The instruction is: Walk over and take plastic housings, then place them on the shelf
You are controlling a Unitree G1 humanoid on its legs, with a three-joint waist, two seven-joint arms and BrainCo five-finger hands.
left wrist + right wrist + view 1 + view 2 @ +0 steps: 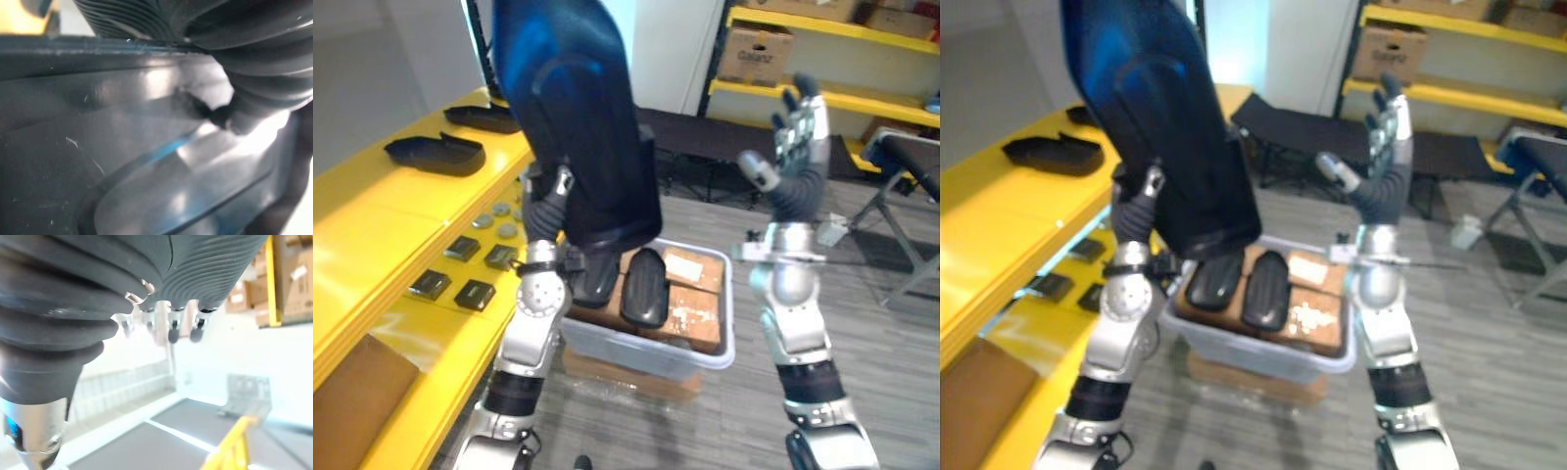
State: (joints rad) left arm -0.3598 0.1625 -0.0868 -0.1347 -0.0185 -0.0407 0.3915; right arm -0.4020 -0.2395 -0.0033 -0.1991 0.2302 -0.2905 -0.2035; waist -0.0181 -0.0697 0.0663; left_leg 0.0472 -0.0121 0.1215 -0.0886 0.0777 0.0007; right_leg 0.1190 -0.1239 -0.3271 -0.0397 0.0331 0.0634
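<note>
Big dark plastic housing is sticking up above the left hand (can't tell its grip), with the right hand spread open well off beside it, and it looks light, stiff and glossy-slippery, so I'd grab the rim, not the smooth face.

We see the large dark plastic housing as smooth and glossy, with a blue sheen on its curved face; up close in the left wrist view it carries fine scratches. The smaller black oval housings shine likewise. The brown cardboard is matt, and the pale plastic bin is smooth. The yellow shelf looks painted and slick. The right hand has bright metal fingers and a matt, ribbed dark cover. The grey floor looks matt and plank-patterned.
</note>
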